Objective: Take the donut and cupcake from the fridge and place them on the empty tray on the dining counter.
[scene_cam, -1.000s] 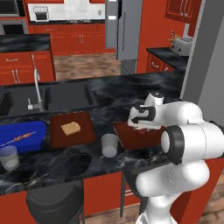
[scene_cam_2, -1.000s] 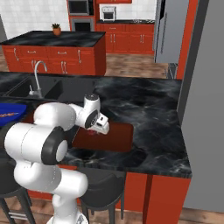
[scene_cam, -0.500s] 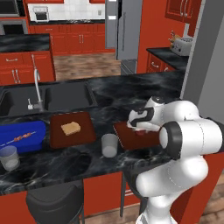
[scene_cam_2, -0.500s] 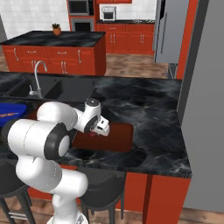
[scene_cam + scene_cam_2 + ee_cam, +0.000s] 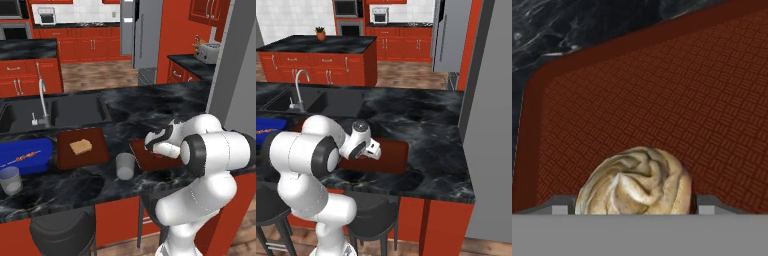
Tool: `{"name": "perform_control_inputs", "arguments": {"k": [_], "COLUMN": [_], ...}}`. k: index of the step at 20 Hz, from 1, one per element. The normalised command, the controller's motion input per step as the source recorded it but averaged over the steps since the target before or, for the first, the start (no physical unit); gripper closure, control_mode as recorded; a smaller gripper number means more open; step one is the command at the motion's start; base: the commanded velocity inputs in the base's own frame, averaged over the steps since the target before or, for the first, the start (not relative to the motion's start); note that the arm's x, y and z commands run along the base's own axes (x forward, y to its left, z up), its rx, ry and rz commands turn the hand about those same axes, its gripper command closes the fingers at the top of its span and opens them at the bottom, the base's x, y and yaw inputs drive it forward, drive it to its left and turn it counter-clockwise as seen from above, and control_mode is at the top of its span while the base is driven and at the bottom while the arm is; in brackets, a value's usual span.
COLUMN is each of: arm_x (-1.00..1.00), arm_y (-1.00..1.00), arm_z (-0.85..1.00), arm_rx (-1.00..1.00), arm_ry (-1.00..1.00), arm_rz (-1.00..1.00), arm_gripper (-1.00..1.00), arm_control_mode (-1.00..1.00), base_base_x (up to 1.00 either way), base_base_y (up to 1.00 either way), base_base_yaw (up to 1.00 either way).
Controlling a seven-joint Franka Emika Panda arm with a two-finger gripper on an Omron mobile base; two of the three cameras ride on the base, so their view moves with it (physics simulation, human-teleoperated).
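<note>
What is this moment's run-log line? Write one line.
phase: placing | gripper: closed on cupcake | position: over tray on dining counter | set down: cannot tell

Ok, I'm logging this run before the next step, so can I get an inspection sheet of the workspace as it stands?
Surface: black marble counter, with a sink set in it.
Job's things: cupcake sits low over the plain red-brown tray, between the fingertips; whether it rests on the tray cannot be told. Grey fridge stands at the back. Donut: nothing seen.
Clutter: second tray with a bread slice, blue tray, two glasses.
Grippers: gripper over the plain tray, jaws closed on the cupcake.
Cables: nothing seen.
Surroundings: red cabinets, toaster, black stool.
</note>
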Motion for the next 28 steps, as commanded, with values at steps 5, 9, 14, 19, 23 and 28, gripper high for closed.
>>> {"name": "perform_control_inputs", "arguments": {"k": [5, 9, 14, 19, 23, 28], "arm_x": [0.01, 0.00, 0.00, -0.10, -0.03, -0.03], "arm_y": [0.00, 0.00, -0.03, -0.10, -0.09, -0.05], "arm_z": [-0.30, -0.27, -0.10, 0.35, 0.66, 0.87], "arm_rx": [0.00, 0.00, 0.01, 0.03, 0.02, 0.00], "arm_ry": [-0.05, -0.09, -0.04, 0.00, 0.05, 0.02], "arm_rz": [0.00, 0.00, 0.00, 0.00, 0.00, 0.00], "arm_gripper": [1.00, 1.00, -1.00, -1.00, -1.00, -1.00], "arm_control_mode": [-1.00, -1.00, -1.00, -1.00, -1.00, -1.00], "base_base_x": [0.00, 0.00, 0.00, 0.00, 0.00, 0.00], "base_base_y": [0.00, 0.00, 0.00, 0.00, 0.00, 0.00], "base_base_yaw": [0.00, 0.00, 0.00, 0.00, 0.00, 0.00]}}
